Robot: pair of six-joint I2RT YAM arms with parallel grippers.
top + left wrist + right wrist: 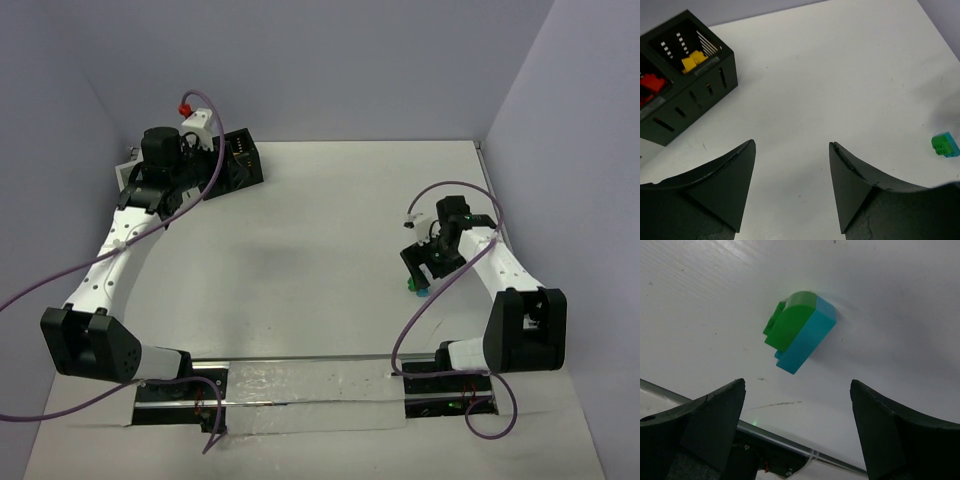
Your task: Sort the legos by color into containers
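On the table (900,285), the black container (715,82) sits ahead-left of the half-parted, empty left gripper (792,145), and the wide, empty right gripper (797,390) faces the green-and-teal lego pair (799,332) lying skewed just ahead, centred: one finger touching first could pivot or eject it, though bare surface flanks both jaws.

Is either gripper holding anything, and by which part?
Nothing is held. The open left gripper is empty; the open right gripper hovers over the rounded green-and-cyan plastic brick.
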